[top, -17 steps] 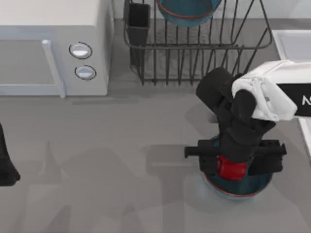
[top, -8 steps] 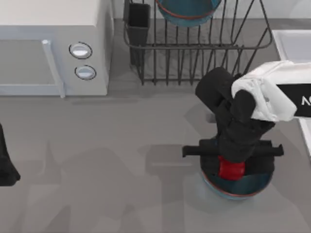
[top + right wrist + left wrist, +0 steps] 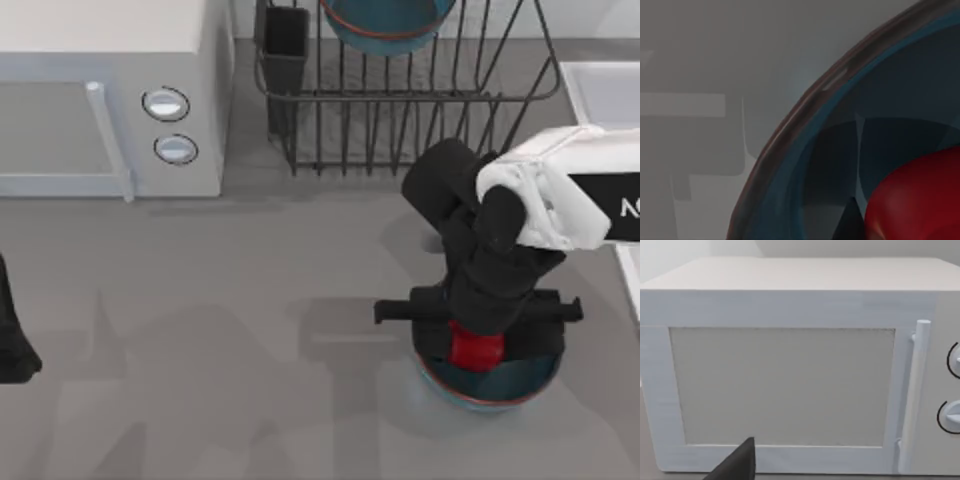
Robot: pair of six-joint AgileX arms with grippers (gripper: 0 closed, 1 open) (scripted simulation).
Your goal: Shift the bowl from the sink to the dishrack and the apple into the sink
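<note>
My right gripper (image 3: 478, 350) is down inside a blue bowl (image 3: 490, 385) on the table, right over the apple (image 3: 475, 347). The wrist hides the fingers, so I honestly can't tell how wide they are or if they've got the fruit. A second bowl (image 3: 385, 25) in the dishrack (image 3: 400, 100) is cut off. The sink (image 3: 600, 85) barely shows. The left arm (image 3: 12, 330) sits parked at the left edge.

Glaze, gloss and wire

The bowl (image 3: 805, 165) looks glazed and shiny, the apple (image 3: 920, 200) glossy; the rack (image 3: 400, 110) is thin dark metal wire, the microwave (image 3: 790, 340) smooth matt white, the table (image 3: 200, 330) matt grey.
</note>
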